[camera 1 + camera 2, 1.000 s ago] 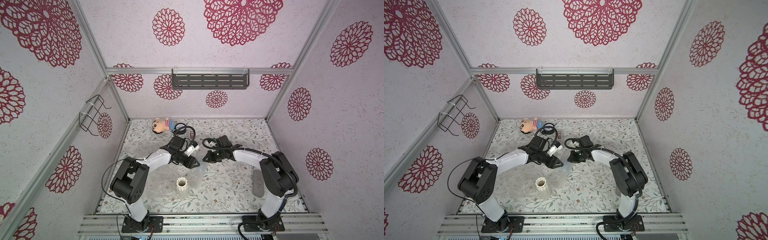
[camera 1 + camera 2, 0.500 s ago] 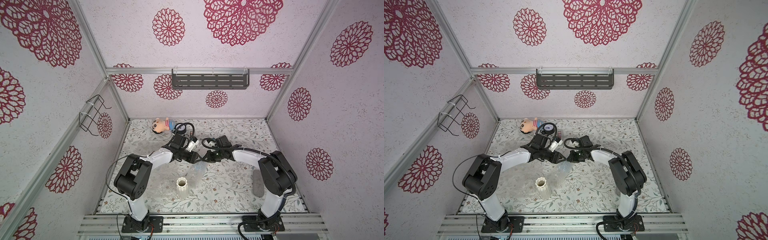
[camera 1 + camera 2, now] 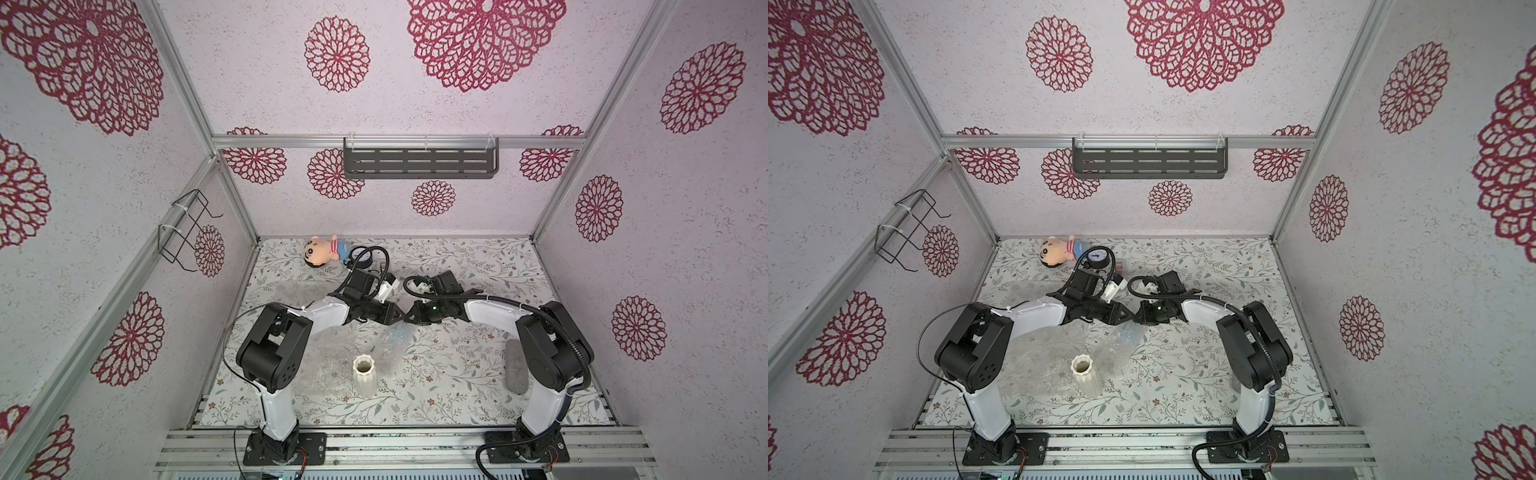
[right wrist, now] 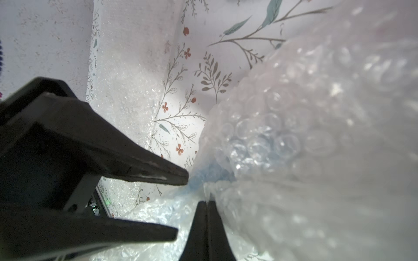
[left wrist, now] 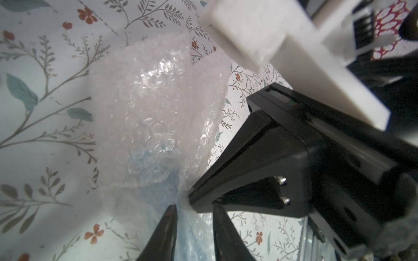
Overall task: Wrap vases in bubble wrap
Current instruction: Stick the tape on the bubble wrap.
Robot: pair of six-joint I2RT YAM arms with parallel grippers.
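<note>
Left gripper (image 4: 181, 204): jaws apart, straddling the crumpled wrap (image 5: 147, 108); one tip touches it.
Right gripper (image 4: 207, 203): jaws together, pinching a fold of the wrap.
Meeting point: the two grippers' tips almost touch at the centre of both top views, just above the bundle in frame.
Blue vase (image 5: 153, 162): only a blue tint inside the wrap; shape unreadable.
White vase (image 3: 365, 376): upright, bare, lower centre, well apart from both grippers.
Flat sheet (image 3: 328, 374): left of the white vase; edges are faint, and I cannot tell whether the vase stands on it.
Around: grey case (image 3: 513, 365) lower right; doll (image 3: 322, 253) and gauge (image 3: 1097, 258) at the back; shelf (image 3: 419, 162) and wire rack (image 3: 185, 230) on the walls.
In the way: the right arm overlaps the case's edge; the left arm's cable crosses the gauge in a top view.
Hard to see: the nearest wrap in the right wrist view is blurred.
</note>
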